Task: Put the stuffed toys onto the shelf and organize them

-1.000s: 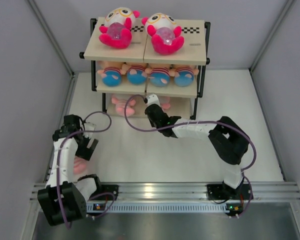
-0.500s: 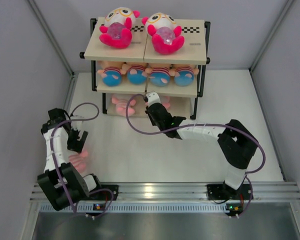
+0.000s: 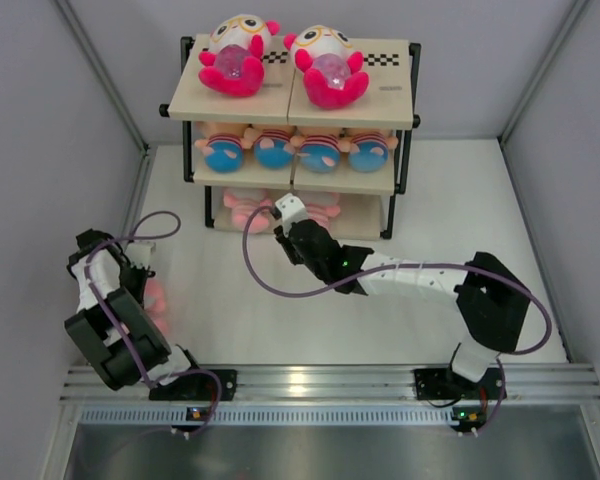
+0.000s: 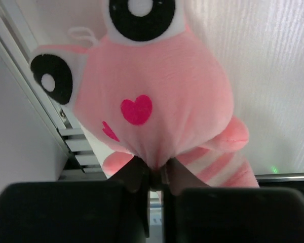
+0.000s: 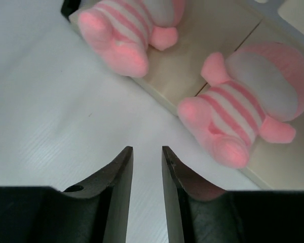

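In the left wrist view my left gripper (image 4: 153, 172) is shut on a pinch of fabric at the lower face of a pink striped stuffed toy (image 4: 157, 96). From above, that toy (image 3: 156, 298) lies at the table's near left, beside the left arm. My right gripper (image 5: 147, 150) is open a little and holds nothing, just in front of the shelf's bottom board (image 5: 218, 35). Two pink striped toys (image 5: 124, 30) (image 5: 243, 111) lie on that board. The shelf (image 3: 380, 100) carries two white-and-magenta toys (image 3: 235, 55) on top and several peach toys (image 3: 273, 148) on the middle board.
Grey enclosure walls (image 3: 40, 200) close in the left, right and back sides. An aluminium rail (image 3: 330, 380) runs along the near edge by the arm bases. Purple cables (image 3: 265, 275) loop over the floor beside both arms.
The left arm swung left and down onto the pink toy and its jaws closed on it. The right gripper drew back from the bottom shelf, opening slightly.
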`<control>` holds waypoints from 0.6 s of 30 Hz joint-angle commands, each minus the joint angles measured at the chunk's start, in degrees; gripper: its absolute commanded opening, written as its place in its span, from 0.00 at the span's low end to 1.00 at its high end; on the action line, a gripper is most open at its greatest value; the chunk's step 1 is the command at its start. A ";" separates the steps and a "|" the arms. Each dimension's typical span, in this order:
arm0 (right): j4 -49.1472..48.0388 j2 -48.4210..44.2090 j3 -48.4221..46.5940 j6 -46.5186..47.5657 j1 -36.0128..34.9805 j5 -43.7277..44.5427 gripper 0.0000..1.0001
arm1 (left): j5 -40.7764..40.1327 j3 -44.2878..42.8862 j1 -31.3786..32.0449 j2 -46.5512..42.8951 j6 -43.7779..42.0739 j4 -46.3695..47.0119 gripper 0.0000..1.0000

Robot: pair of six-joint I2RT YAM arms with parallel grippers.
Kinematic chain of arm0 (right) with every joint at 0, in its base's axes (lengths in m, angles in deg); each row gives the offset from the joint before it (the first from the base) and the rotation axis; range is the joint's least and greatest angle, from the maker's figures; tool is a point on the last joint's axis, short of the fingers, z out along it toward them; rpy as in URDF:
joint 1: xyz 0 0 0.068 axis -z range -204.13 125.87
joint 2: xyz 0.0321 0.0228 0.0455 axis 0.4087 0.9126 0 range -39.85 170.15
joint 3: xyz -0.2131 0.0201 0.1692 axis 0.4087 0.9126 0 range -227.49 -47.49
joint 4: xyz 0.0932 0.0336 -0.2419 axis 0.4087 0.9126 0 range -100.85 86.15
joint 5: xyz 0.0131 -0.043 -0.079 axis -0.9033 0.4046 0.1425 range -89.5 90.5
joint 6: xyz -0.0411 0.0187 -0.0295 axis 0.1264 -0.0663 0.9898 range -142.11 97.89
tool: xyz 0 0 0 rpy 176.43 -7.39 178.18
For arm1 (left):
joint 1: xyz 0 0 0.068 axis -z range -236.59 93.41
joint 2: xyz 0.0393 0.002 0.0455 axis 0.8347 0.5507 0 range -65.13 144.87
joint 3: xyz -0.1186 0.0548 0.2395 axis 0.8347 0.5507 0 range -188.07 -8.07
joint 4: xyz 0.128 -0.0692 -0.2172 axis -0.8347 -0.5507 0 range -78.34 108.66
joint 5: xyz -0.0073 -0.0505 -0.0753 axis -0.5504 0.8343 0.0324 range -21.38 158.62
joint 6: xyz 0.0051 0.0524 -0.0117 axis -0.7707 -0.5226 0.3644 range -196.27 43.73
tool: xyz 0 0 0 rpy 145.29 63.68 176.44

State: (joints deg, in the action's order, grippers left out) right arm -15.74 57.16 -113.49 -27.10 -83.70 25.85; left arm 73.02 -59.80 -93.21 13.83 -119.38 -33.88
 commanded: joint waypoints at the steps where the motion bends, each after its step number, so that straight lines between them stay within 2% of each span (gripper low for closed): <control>1: -3.98 -5.42 0.95 2.35 -3.97 -1.78 0.31 | 6.40 1.88 -0.64 -2.14 -2.15 2.17 0.00; 5: -7.76 -7.89 2.80 4.11 -8.18 -8.61 0.44 | 10.26 2.68 -0.64 -7.05 -1.45 1.39 0.00; 6: -8.55 -8.15 3.24 4.46 -9.58 -10.47 0.51 | 11.49 2.16 -0.64 -8.02 -1.45 -0.36 0.00; 7: -9.69 -8.07 3.50 4.47 -10.29 -12.40 0.55 | 12.72 1.46 -0.64 -8.90 -1.45 -1.86 0.00; 11: -21.36 -4.92 4.39 7.79 -13.29 -22.86 0.72 | 20.81 -2.23 0.14 -13.90 -1.80 -8.45 0.00; 14: -26.92 -0.01 2.63 11.82 -14.52 -27.88 0.76 | 24.50 -5.22 2.86 -15.76 -1.36 -13.02 0.00; 18: -36.22 5.99 -0.70 16.15 -15.75 -31.31 0.76 | 25.92 -6.63 7.43 -16.56 1.01 -13.47 0.00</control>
State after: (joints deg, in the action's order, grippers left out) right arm -40.39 59.44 -110.62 -16.13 -98.36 0.86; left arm 93.59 -64.32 -88.64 -1.91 -119.60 -43.63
